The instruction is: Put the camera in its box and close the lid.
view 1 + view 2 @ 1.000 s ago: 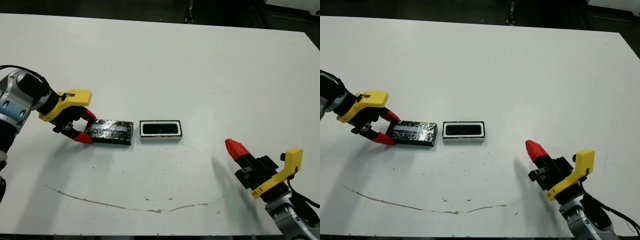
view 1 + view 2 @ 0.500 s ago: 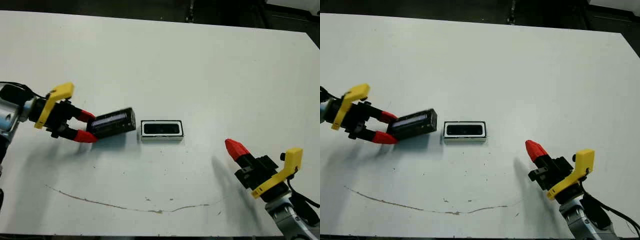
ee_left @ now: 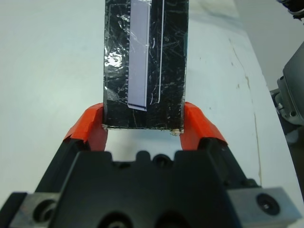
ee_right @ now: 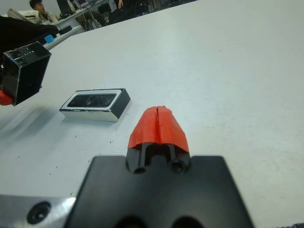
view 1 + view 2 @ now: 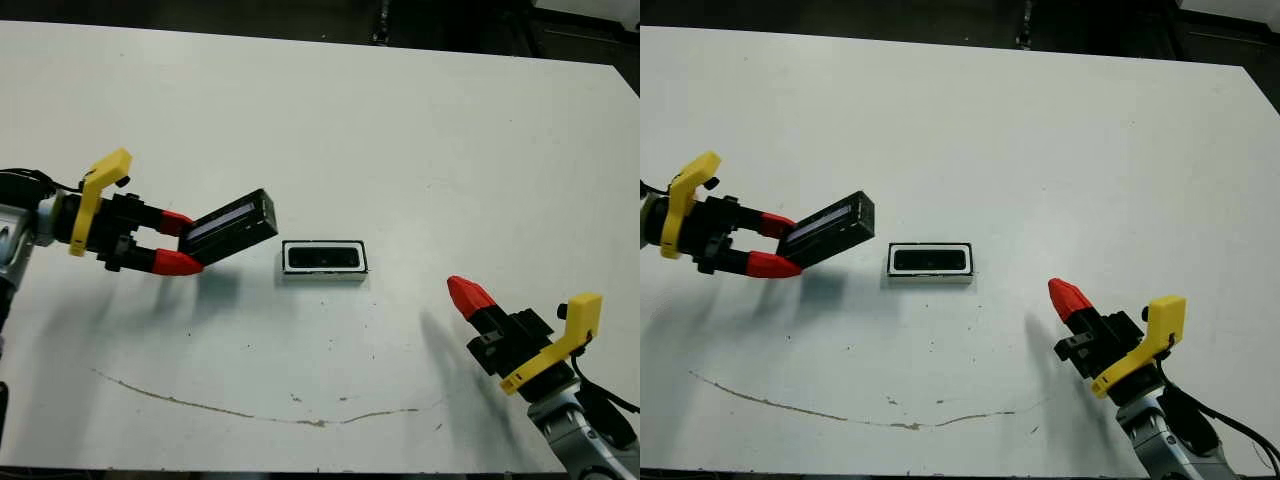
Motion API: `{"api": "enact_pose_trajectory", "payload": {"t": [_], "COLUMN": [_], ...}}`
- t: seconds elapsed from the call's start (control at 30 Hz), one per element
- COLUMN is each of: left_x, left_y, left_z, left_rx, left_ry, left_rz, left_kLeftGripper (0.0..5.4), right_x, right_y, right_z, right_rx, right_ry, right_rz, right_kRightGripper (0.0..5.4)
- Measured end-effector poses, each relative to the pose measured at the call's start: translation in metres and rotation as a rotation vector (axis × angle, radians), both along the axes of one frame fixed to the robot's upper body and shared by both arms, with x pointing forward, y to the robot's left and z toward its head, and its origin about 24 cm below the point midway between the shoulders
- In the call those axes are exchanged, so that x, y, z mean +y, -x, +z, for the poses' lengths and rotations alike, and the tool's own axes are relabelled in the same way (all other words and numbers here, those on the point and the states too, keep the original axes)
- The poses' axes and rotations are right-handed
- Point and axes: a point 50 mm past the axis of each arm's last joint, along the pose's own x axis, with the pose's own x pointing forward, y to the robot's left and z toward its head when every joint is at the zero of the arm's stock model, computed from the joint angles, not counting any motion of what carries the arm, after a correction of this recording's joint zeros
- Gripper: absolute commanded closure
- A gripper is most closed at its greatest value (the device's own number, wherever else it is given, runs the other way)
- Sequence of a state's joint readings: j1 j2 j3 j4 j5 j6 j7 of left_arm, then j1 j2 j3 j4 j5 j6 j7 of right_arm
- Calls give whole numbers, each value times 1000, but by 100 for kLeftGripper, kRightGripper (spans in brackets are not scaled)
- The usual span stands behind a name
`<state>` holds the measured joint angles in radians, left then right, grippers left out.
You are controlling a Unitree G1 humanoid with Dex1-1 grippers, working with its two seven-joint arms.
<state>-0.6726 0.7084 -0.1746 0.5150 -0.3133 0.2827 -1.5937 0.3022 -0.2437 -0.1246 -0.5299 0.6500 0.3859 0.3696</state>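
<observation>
Lifted clear of the table, the lid (image 5: 231, 225) now hangs tilted in the left gripper (image 5: 180, 243), clamped endwise for carrying over the box (image 5: 323, 260); the right gripper (image 5: 468, 295) idles, fingers together and empty.

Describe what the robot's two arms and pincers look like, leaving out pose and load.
Each pincer, left and right, has two red-tipped fingers on a black body with a yellow bracket alongside. Behind them the arms are silvery-grey metal with black joints, and black cables run along them. In the right wrist view a screw head shows on the grey plate left of the black body.
</observation>
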Motion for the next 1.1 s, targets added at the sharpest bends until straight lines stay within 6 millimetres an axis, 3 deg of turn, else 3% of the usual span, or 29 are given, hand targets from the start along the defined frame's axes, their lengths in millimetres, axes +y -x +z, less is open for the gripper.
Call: {"api": "enact_pose_trajectory", "payload": {"t": [0.53, 1.1], "left_x": [-40, -60], "left_y": [2, -2], "left_z": [-4, -4], "left_rx": [-39, -40], "left_ry": [-169, -328], "left_rz": [88, 17], "left_kLeftGripper": [222, 222], "right_x": [2, 4], "right_y": [2, 4], "right_z": [-1, -4], "right_rx": [6, 14], "right_ry": [7, 6], "right_rz": [6, -2], "right_kRightGripper": [540, 540]}}
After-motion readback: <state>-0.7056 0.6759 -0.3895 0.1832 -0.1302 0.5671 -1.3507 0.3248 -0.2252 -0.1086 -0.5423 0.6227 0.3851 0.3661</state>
